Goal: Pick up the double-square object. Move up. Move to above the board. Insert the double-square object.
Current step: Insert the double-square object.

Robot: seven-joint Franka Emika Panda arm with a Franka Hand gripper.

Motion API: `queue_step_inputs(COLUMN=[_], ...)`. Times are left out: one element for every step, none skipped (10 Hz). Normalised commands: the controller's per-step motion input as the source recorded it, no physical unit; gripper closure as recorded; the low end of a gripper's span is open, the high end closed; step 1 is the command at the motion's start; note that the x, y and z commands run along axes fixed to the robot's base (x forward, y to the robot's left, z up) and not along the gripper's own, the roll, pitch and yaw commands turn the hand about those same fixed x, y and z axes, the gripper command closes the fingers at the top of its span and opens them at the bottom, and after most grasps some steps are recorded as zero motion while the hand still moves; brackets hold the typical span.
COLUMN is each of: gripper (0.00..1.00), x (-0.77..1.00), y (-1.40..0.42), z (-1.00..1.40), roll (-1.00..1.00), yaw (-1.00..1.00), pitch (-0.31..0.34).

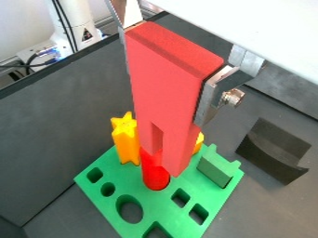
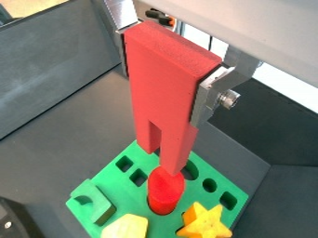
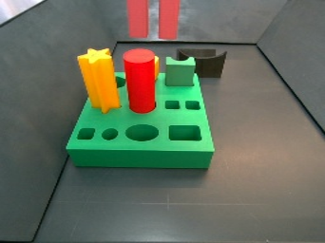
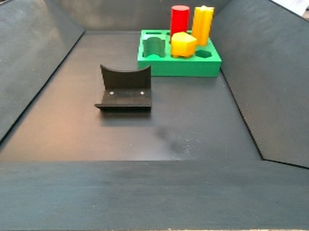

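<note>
The gripper (image 1: 168, 84) is shut on the double-square object (image 1: 162, 98), a tall salmon-pink block held upright by its upper end between the silver fingers (image 1: 210, 97). Both wrist views show it, the notch and two legs pointing down (image 2: 168, 102). It hangs above the green board (image 1: 125, 200), apart from it, over the area beside the red cylinder (image 1: 154, 174). In a side view only the two legs (image 3: 152, 14) show, high above the board's (image 3: 140, 147) far edge. The board's near holes, round and square, are open.
On the board stand a yellow star prism (image 3: 97, 81), the red cylinder (image 3: 140, 81) and a small green block (image 3: 181, 71). A second yellow piece (image 4: 183, 43) also sits there. The dark fixture (image 4: 125, 88) stands on the floor beside the board. Dark bin walls (image 4: 36, 72) surround everything.
</note>
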Motion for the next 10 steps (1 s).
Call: queue_step_inputs(gripper=[1.0, 1.0, 1.0, 1.0, 1.0, 1.0, 1.0, 1.0, 1.0, 1.0], x=[0.0, 0.08, 0.97, 1.0, 1.0, 1.0, 1.0, 1.0, 1.0, 1.0], y=[0.02, 0.0, 0.0, 0.0, 0.0, 0.0, 0.0, 0.0, 0.06, 0.06], z=[0.0, 0.0, -0.1, -0.02, 0.0, 0.0, 0.0, -0.08, -0.29, -0.44], roll=[0.0, 0.0, 0.0, -0.02, -0.04, -0.03, 0.0, 0.0, 0.04, 0.09], yaw=[0.0, 0.01, 0.01, 0.0, 0.0, 0.0, 0.0, 0.0, 0.0, 0.0], pitch=[0.0, 0.0, 0.074, 0.017, 0.0, 0.0, 0.01, 0.044, 0.071, 0.081])
